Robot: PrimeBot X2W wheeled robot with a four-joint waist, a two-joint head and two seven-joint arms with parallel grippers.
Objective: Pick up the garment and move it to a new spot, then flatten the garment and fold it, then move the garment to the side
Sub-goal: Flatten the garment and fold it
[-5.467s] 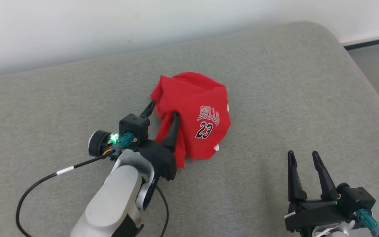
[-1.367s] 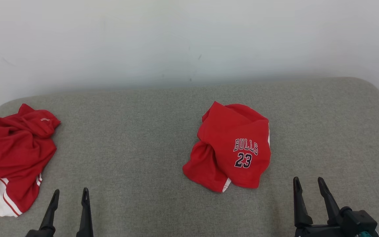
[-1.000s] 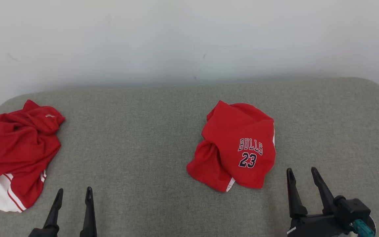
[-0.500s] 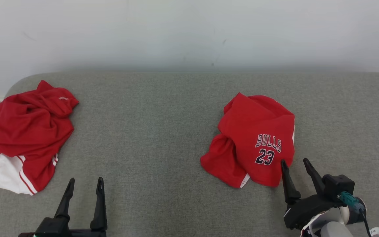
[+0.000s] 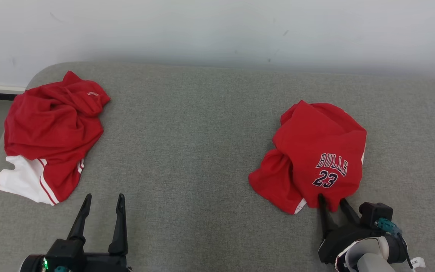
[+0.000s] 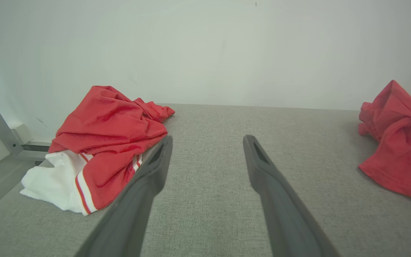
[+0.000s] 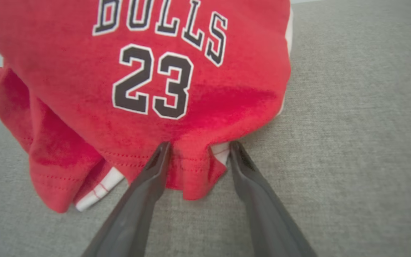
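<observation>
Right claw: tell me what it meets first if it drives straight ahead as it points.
The red Bulls jersey: its near hem lies between the fingers of the open right claw, so cloth likely comes first, almost at once.

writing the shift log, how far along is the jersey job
Done: nothing visible; the jersey lies crumpled on the couch. Underway: the open right hand straddles its hem, not gripping. To do: pick up, move, flatten, fold, set aside. The left hand hangs open, idle.
</observation>
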